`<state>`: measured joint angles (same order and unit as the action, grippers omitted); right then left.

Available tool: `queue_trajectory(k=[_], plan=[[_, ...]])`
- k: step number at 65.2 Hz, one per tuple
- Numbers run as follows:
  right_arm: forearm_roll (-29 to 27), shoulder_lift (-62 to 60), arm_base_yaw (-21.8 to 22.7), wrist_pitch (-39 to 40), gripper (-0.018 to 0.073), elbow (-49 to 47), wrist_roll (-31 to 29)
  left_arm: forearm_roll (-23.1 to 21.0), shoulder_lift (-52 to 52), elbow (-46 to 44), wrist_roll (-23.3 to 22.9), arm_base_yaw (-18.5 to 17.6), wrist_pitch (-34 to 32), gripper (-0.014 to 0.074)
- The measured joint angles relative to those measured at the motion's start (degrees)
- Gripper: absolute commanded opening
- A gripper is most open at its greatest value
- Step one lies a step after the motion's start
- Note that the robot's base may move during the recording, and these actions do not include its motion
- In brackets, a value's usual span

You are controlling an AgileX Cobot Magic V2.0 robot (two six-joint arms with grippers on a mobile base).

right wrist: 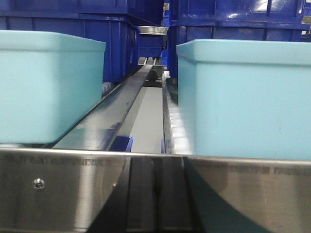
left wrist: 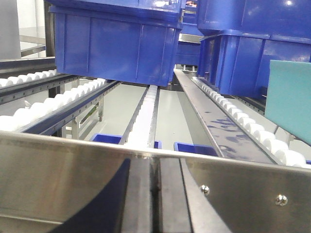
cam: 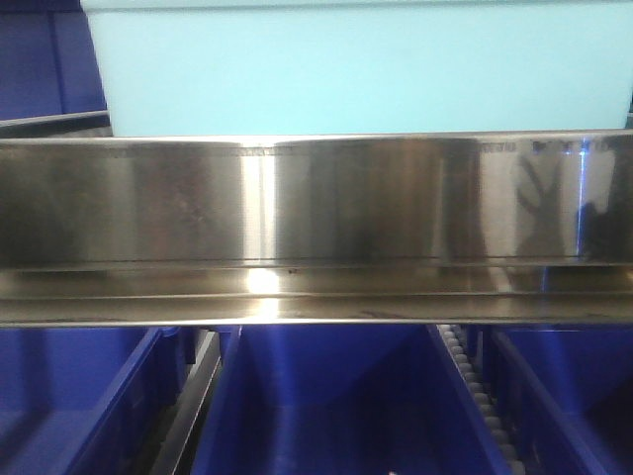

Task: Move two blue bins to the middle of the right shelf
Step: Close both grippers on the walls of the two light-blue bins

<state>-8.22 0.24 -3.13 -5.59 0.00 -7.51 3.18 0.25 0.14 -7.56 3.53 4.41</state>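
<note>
Left wrist-mounted view has a blue bin (left wrist: 114, 48) at upper left and a second blue bin (left wrist: 252, 53) at upper right, both over the roller tracks (left wrist: 146, 114). My left gripper and right gripper show in no view, so I cannot tell how the jaws stand.

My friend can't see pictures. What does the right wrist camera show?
The left turquoise bin and the right turquoise bin flank a grey metal lane running away from the camera. Dark blue bins stand behind, and a shiny steel rail crosses the bottom.
</note>
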Motion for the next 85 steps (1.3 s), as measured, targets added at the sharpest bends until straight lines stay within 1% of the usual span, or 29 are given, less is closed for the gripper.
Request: queue_trajectory(k=[22, 38, 52, 66, 72, 76, 80, 85], plan=[[0.0, 0.0, 0.0, 0.0, -0.0162, 0.0, 0.0, 0.0, 0.0, 0.0, 0.0, 0.0, 0.0, -0.0111], [0.11, 0.0, 0.0, 0.5, -0.0162, 0.0, -0.14, 0.0, 0.0, 0.0, 0.0, 0.0, -3.31, -0.0111], [0.11, 0.0, 0.0, 3.65, -0.0162, 0.0, -0.18, 0.0, 0.0, 0.0, 0.0, 0.0, -5.52, -0.0111], [0.11, 0.0, 0.0, 10.23, -0.0162, -0.03, -0.18, 0.0, 0.0, 0.0, 0.0, 0.0, -6.98, -0.0111], [0.11, -0.08, 0.0, 9.54, -0.0162, -2.33, -0.18, 0.0, 0.0, -1.0, 0.0, 0.0, -7.34, -0.011], [0.11, -0.08, 0.0, 6.88, -0.0162, -6.16, -0.18, 0.0, 0.0, -3.69, 0.0, 0.0, -5.93, -0.009], [0.11, -0.08, 0.0, 3.21, -0.0162, -10.97, -0.18, 0.32, 0.0, -7.87, 0.0, 0.0, -3.41, -0.005], [0.11, 0.58, 0.0, -1.53, -0.0162, -16.98, -0.18, 1.52, 0.85, -14.51, 0.0, 0.0, 1.04, 0.0045]])
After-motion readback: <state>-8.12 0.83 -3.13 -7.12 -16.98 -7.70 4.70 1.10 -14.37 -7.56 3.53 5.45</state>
